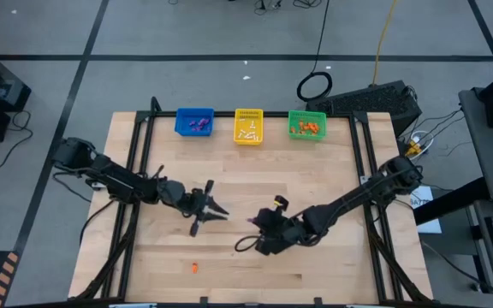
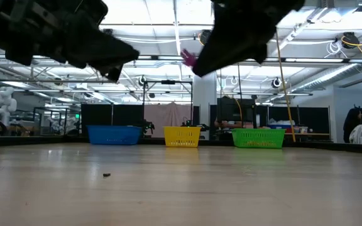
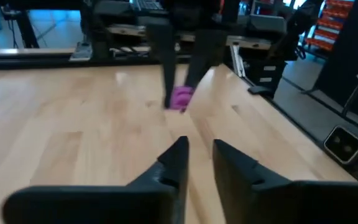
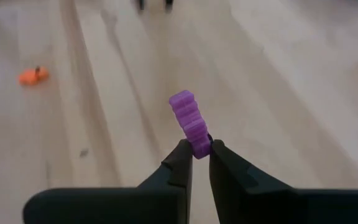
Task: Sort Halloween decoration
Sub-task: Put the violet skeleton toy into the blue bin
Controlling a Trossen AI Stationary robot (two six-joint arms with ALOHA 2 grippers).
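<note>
Right gripper [image 4: 195, 151] pinches a purple trinket [image 4: 189, 119] up off the table [image 1: 332, 184], likely for the blue basket [image 1: 194, 122]; left gripper [image 3: 196, 155] waits nearby, fingers a little apart

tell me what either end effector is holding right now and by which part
The right end effector pinches a purple trinket by its lower end, lifted off the table. The left end effector holds nothing.

Trinkets in the blue basket [image 1: 194, 123] are too small to identify.
</note>
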